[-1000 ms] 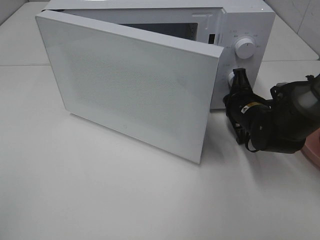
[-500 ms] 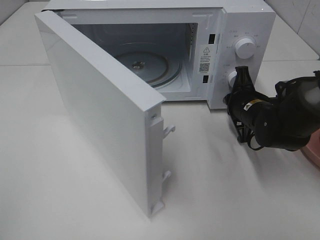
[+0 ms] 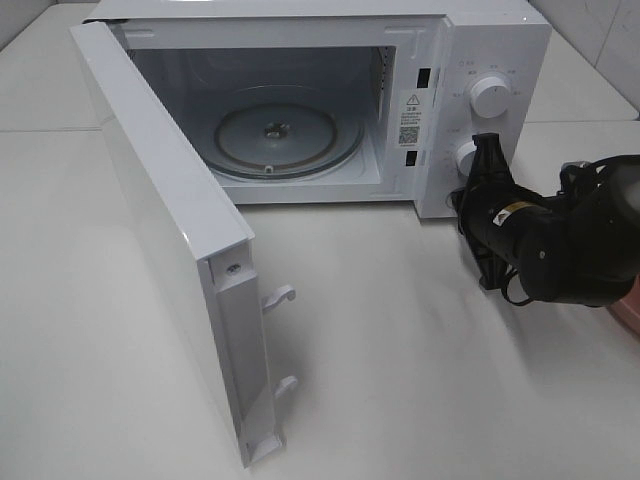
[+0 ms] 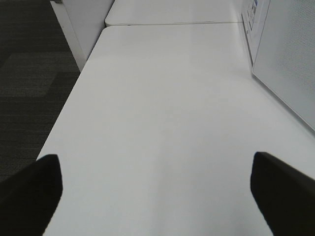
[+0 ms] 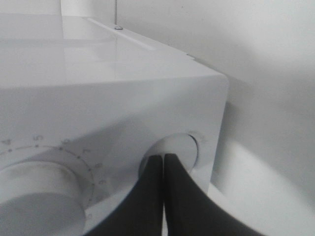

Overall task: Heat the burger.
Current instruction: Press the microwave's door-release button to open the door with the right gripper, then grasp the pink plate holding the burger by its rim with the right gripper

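The microwave (image 3: 500,40) sits on the white table (image 4: 162,123) with its door (image 3: 150,200) standing wide open towards the camera, showing the glass turntable (image 3: 290,135) inside. The right gripper (image 3: 487,150) has its fingers pressed together, tips against the lower knob (image 3: 464,156) on the control panel. The left gripper (image 4: 157,196) hangs over bare tabletop beside the door with its fingers wide apart, holding nothing, and the burger shows in none of the views, only a sliver of the pink plate (image 3: 632,308) behind the right arm.
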Robot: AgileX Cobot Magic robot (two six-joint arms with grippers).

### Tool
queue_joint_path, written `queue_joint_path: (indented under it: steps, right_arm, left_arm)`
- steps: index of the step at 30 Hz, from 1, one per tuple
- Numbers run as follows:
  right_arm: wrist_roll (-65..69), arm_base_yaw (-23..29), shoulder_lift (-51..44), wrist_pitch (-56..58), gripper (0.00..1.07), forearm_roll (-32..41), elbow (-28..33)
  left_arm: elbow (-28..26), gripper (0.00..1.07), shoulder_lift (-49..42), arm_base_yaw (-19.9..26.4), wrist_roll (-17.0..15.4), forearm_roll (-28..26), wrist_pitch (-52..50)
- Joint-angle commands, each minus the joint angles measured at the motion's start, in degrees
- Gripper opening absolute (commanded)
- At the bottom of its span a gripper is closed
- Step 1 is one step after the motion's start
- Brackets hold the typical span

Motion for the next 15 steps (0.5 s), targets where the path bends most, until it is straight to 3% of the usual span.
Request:
queue_joint_path:
  steps: [1,15]
  right_arm:
    - [-0.06,-0.29,-1.09,-0.86,0.0,-1.6,0.69]
    - [-0.8,-0.29,-3.84,0.17,0.0,-1.38,3.04]
  left_arm:
    - [0.11,0.98,-0.34,-0.34,-0.23,0.0,-0.4]
    - [0.11,0.98,-0.34,-0.34,-0.23,0.0,-0.4]
